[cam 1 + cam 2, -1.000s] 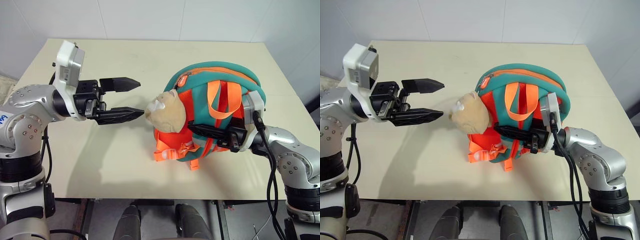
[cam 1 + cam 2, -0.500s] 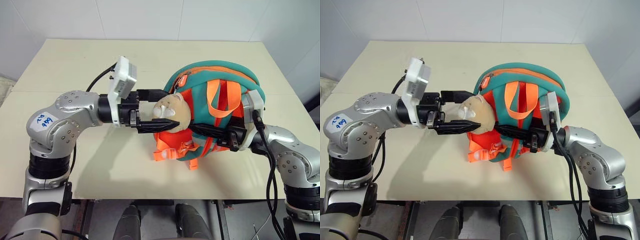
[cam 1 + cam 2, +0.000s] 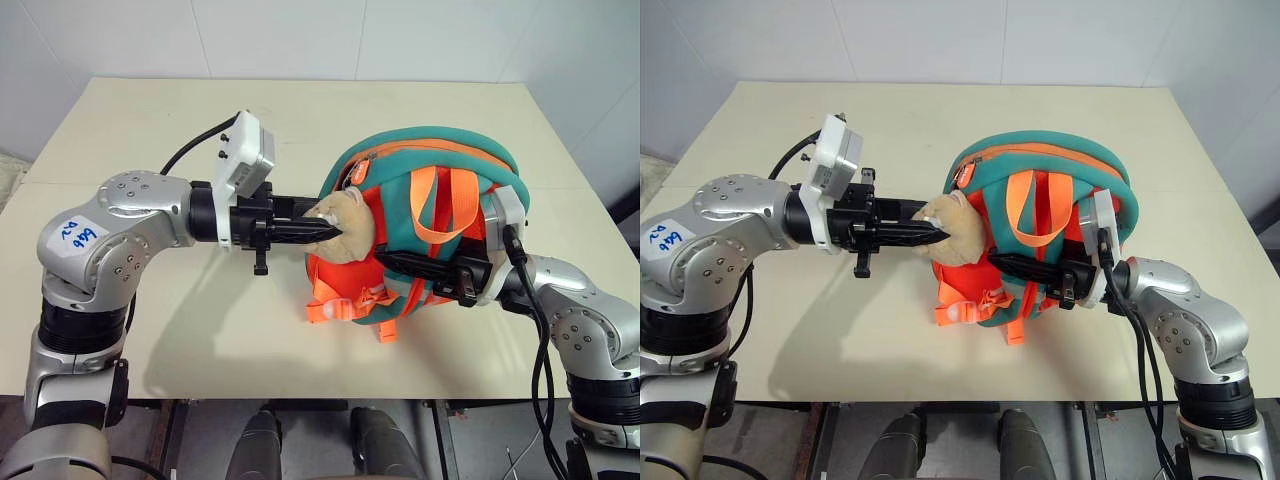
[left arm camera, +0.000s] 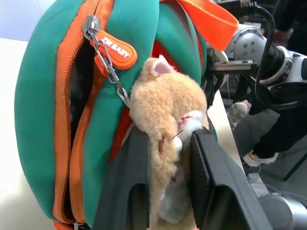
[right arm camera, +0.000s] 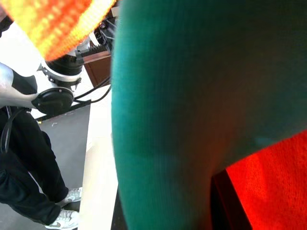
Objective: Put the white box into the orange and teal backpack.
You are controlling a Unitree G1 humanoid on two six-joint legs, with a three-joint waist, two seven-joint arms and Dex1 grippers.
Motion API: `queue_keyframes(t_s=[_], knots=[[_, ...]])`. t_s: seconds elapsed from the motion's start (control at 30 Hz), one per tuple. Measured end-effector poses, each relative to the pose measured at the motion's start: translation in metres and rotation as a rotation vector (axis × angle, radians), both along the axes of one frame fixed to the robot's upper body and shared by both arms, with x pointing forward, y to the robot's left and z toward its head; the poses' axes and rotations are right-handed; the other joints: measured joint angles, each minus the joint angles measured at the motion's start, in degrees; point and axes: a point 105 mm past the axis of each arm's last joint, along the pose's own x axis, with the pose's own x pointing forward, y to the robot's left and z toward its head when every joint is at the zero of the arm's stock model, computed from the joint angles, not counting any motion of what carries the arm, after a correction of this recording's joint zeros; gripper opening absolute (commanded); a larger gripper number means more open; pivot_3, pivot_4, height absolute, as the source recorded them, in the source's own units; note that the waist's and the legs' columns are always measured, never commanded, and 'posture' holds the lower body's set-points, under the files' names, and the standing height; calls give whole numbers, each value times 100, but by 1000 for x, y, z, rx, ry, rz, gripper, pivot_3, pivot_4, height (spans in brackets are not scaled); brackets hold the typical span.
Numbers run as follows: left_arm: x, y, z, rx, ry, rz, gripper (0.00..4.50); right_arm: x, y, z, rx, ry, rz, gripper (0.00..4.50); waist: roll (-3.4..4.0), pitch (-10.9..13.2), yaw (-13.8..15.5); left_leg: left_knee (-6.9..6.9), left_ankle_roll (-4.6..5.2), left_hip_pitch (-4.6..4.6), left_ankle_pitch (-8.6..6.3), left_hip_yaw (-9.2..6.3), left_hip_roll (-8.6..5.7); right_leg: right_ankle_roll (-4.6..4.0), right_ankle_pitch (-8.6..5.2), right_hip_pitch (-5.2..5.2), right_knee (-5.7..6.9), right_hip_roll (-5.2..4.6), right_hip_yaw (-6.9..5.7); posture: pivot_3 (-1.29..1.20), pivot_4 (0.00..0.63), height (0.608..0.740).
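The small rounded child's backpack, bright orange fabric with teal trim, stands near the right edge of the cream tabletop, about midway between its near and far edges. One orange webbing strap loops over its teal back panel, and orange buckled strap ends lie on the tabletop at its base. A beige plush animal head is attached on the side facing the table's left edge. In the left wrist view an orange zip runs around the teal rim, with an orange rubber pull tab on a metal chain; the zip gapes slightly and the interior appears dark, so its contents cannot be told.

The left gripper points level toward the backpack, its two black fingers pinched narrow on the plush head. The right gripper is closed on the backpack's strap side, with teal and orange fabric pressed against its wrist camera.
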Motion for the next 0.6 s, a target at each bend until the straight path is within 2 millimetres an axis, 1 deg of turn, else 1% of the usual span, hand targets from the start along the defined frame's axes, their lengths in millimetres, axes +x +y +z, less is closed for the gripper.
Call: queue_keyframes(t_s=[0.1, 0.23, 0.43, 0.5, 0.6], knots=[[-2, 7, 4, 36, -15, 1, 671, -1, 0, -1, 1, 1, -1, 1, 0, 0, 1, -3, 0, 0, 0, 0, 0, 0, 0, -1, -4, 0, 0, 0, 150, 740], [-4, 20, 14, 67, -48, 14, 671, -3, 0, -2, 0, -4, -1, 1, 0, 0, 0, -8, 1, -1, -1, 0, 0, 0, 0, -1, -11, 0, 0, 0, 150, 740], [-4, 45, 27, 94, -70, 65, 671, -5, -2, -3, 0, 0, -9, 1, 0, 0, -8, -22, 1, -1, -1, 2, 1, -1, 0, -3, -21, 0, 0, 0, 150, 740], [-1, 59, 27, 114, -67, 101, 671, -5, -2, -4, -1, 0, -9, 1, 1, 0, -14, -29, 2, 2, -1, 3, 1, -2, -1, -4, -21, 0, 1, 0, 150, 740], [8, 74, 18, 112, -25, 128, 671, -5, -2, -3, -1, -1, -9, 1, 1, 0, 0, -32, 2, 0, -1, 3, 1, -4, -2, -6, -22, 0, -1, 0, 150, 740]])
